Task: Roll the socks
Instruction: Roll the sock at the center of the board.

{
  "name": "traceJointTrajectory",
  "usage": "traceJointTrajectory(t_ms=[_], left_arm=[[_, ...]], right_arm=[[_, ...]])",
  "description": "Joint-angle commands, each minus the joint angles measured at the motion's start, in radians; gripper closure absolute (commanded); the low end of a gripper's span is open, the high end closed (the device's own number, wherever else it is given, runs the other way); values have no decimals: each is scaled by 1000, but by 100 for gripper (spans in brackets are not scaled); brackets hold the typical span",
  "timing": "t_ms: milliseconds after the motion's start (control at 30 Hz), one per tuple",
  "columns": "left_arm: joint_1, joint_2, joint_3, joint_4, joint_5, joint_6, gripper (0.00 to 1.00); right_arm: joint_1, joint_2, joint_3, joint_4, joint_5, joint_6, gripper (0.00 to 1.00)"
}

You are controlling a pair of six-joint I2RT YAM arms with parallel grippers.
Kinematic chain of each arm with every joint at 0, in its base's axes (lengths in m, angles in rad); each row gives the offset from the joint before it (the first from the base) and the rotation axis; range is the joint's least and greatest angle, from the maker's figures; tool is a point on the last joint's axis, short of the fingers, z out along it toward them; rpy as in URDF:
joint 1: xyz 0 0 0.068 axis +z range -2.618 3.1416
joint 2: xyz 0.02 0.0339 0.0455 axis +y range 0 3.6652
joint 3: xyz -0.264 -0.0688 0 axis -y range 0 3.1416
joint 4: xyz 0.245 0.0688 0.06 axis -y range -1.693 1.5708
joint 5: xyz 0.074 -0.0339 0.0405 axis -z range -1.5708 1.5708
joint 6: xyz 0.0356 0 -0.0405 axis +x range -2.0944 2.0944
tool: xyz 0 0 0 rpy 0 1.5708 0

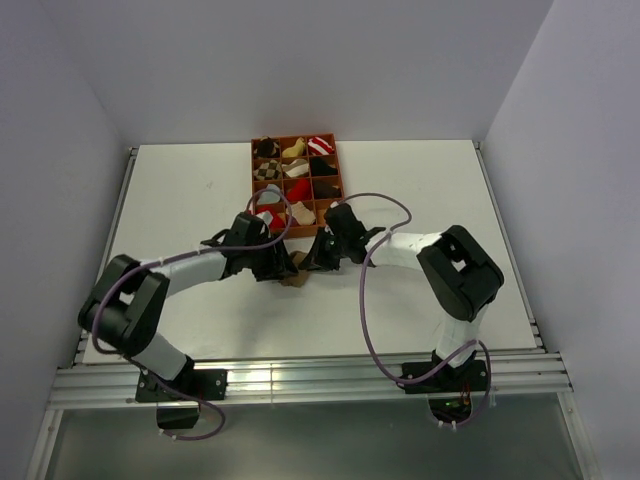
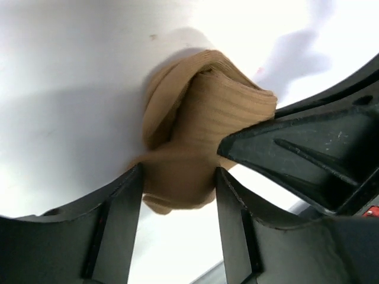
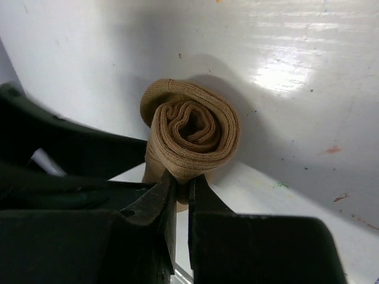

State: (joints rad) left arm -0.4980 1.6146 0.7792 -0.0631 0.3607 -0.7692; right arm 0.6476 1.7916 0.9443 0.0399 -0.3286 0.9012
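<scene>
Right jaws clamp the brown sock, edge hidden; left jaws apart.

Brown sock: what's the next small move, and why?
Probably back the left hand clear of the brown sock: it looks fully coiled, the right hand is shut on its outer layer, and the left jaws stand open either side of it.

A white table is carrying two things. An orange divided tray is sitting at its far middle, holding small sock bundles. Just in front of the tray's near edge, a brown sock, rolled into a spiral, is resting on the bare tabletop. Small coloured specks are showing near the sock.
</scene>
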Motion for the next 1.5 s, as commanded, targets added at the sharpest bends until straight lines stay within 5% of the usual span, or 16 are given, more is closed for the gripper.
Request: traceJointTrajectory(t_ms=[0, 167, 500, 833, 1233, 1300, 1333, 1367, 1467], left_arm=[[-68, -125, -8, -148, -352, 53, 44], [-295, -199, 57, -218, -737, 67, 43], [-533, -93, 120, -196, -1045, 108, 45], [-582, 77, 127, -103, -1120, 180, 50], [-587, 195, 149, -87, -1053, 217, 55], [-587, 203, 146, -89, -1027, 215, 60], [-587, 208, 146, -93, -1019, 212, 68], [-587, 209, 144, -99, -1013, 206, 86], [-580, 196, 138, -115, -970, 188, 99]], right_arm=[[12, 37, 63, -239, 40, -71, 100], [20, 69, 125, -313, 28, -88, 100], [20, 94, 177, -383, 20, -104, 100], [21, 114, 177, -382, -9, -104, 100], [26, 135, 185, -371, -55, -91, 100], [27, 135, 185, -362, -69, -88, 100], [26, 132, 182, -357, -72, -85, 100], [26, 129, 177, -338, -78, -85, 100], [26, 98, 145, -264, -98, -71, 98]])
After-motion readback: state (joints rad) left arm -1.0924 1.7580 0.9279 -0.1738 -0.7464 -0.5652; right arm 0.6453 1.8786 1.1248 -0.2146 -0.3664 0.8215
